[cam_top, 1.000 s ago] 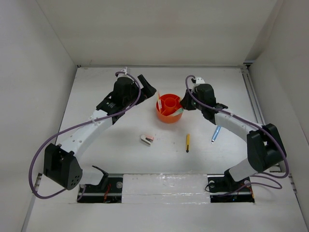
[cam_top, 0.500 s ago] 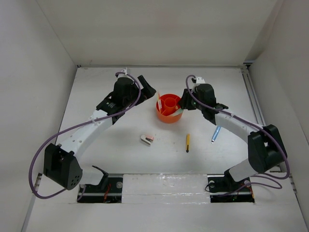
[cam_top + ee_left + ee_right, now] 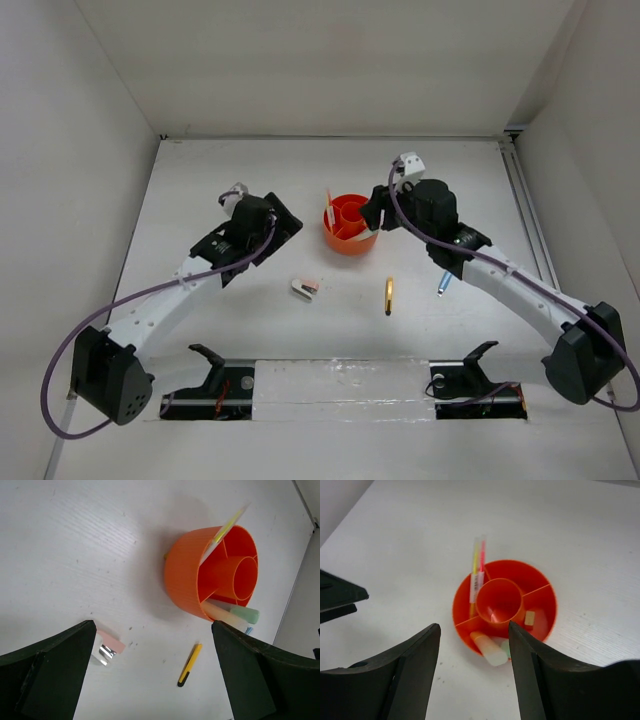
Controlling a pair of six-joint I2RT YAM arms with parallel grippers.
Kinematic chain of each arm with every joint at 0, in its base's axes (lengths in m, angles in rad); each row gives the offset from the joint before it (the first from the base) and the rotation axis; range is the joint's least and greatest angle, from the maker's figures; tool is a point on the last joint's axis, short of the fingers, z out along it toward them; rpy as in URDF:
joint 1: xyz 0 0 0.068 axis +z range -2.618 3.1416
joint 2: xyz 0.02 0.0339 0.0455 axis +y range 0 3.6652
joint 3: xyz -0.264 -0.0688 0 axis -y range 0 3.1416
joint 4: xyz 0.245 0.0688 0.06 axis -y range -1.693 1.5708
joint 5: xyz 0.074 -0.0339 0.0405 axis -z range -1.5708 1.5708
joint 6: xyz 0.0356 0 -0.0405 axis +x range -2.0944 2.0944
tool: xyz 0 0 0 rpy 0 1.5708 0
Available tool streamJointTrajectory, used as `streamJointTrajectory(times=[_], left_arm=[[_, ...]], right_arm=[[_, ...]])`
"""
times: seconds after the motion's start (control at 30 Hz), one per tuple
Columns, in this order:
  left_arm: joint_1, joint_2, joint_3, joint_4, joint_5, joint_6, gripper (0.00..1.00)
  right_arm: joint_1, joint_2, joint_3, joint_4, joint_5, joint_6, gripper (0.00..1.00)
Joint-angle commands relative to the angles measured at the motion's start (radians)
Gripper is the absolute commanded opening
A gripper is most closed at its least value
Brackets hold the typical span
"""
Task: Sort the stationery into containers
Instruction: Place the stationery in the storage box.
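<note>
Top external view: the orange organiser (image 3: pixel 349 226) stands at mid-worktop (image 3: pixel 200 180), between the two arms. Seen from the right wrist, a yellow pencil (image 3: pixel 474 562) and a pink pen (image 3: pixel 482 555) lean out of its left compartment. A pale yellow marker (image 3: pixel 487 649) and a green marker (image 3: pixel 506 648) poke over the rim of the near one, and a small tan block (image 3: pixel 530 617) lies in the right one. Nearer the arm bases, a pink-white stapler (image 3: pixel 305 288), a yellow pen (image 3: pixel 388 296) and a blue pen (image 3: pixel 443 281) lie loose, the last partly under the right arm. The right hand (image 3: pixel 474 630) hangs above the organiser, fingers spread and empty. The left hand (image 3: pixel 152 645), just to the organiser's left, is likewise spread, gripping nothing.
</note>
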Motion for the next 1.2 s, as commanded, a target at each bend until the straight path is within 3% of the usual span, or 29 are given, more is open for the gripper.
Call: streamJointTrajectory(times=[0.0, 0.2, 0.43, 0.73, 0.93, 1.17], left_arm=[[-0.010, -0.071, -0.040, -0.059, -0.050, -0.113, 1.00], [-0.010, -0.094, -0.146, -0.111, 0.026, -0.266, 1.00], [-0.019, 0.021, -0.177, -0.136, 0.079, -0.352, 1.00], [-0.054, 0.168, -0.096, -0.222, 0.087, -0.430, 1.00], [-0.166, 0.278, 0.023, -0.323, 0.032, -0.513, 1.00], [-0.178, 0.375, 0.086, -0.376, 0.043, -0.548, 1.00]], right_arm=[[0.074, -0.035, 0.013, -0.043, 0.032, -0.068, 0.63], [0.104, -0.073, 0.004, -0.065, 0.057, -0.068, 0.64], [0.136, -0.102, 0.004, -0.065, 0.078, -0.059, 0.64], [0.145, -0.122, 0.013, -0.083, 0.046, -0.032, 0.64], [0.154, -0.162, 0.003, -0.092, 0.026, -0.032, 0.64], [0.154, -0.201, -0.017, -0.092, 0.026, -0.032, 0.64]])
